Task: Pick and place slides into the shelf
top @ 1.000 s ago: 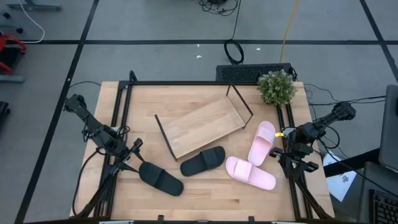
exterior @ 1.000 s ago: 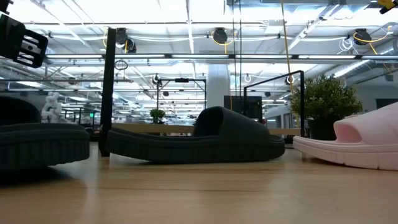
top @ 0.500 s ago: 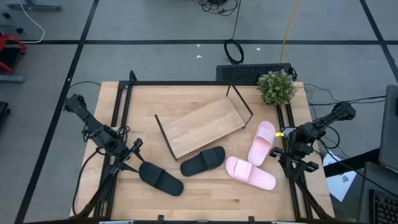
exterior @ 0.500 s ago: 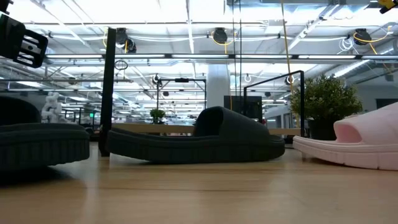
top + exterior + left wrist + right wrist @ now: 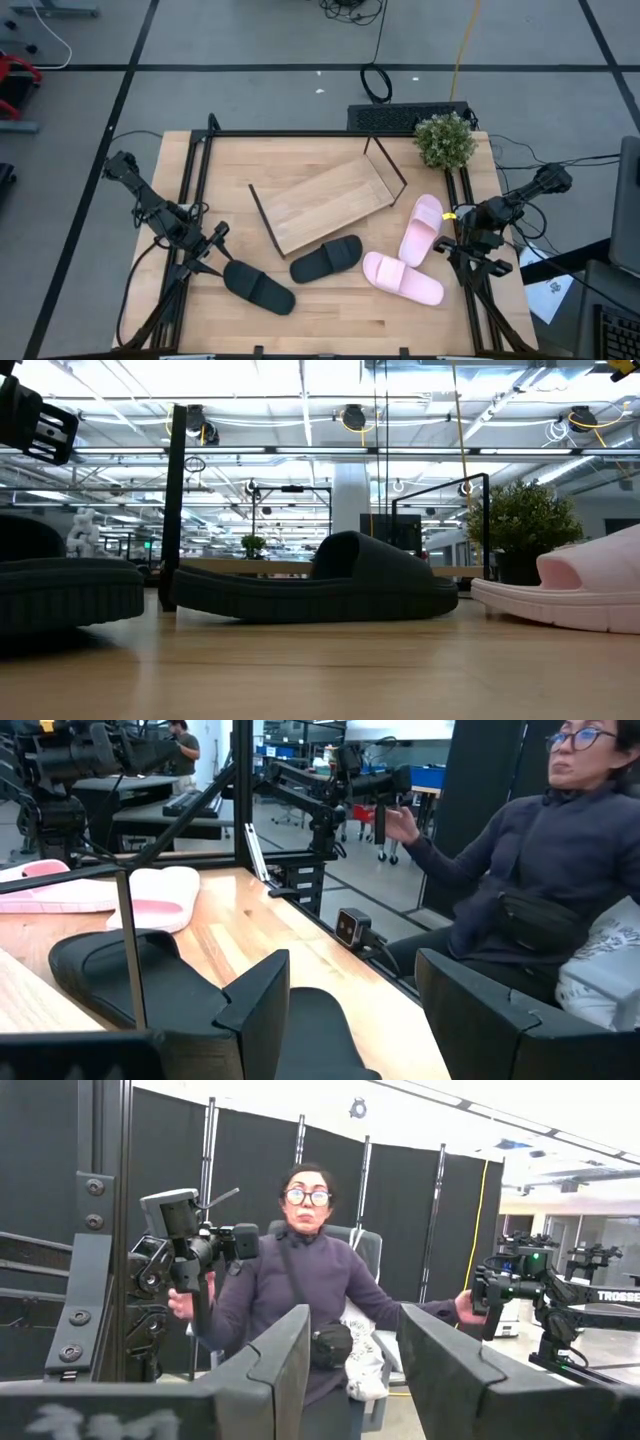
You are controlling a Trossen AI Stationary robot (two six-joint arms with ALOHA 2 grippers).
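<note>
Four slides lay on the bench (image 5: 330,310) in front of the empty shelf (image 5: 325,203): a black slide (image 5: 258,286) just under the left tool (image 5: 214,255), which stood part-open and empty, another black slide (image 5: 326,259), and two pink slides (image 5: 402,278) near the right tool (image 5: 470,255), part-open, holding nothing. They looked light, soft and springy; the strap seemed the best hold.

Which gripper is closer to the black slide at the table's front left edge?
Left. The left gripper hangs open right beside that black slide, at its heel end. The right gripper waits across the table, open, beside the pink slides.
</note>
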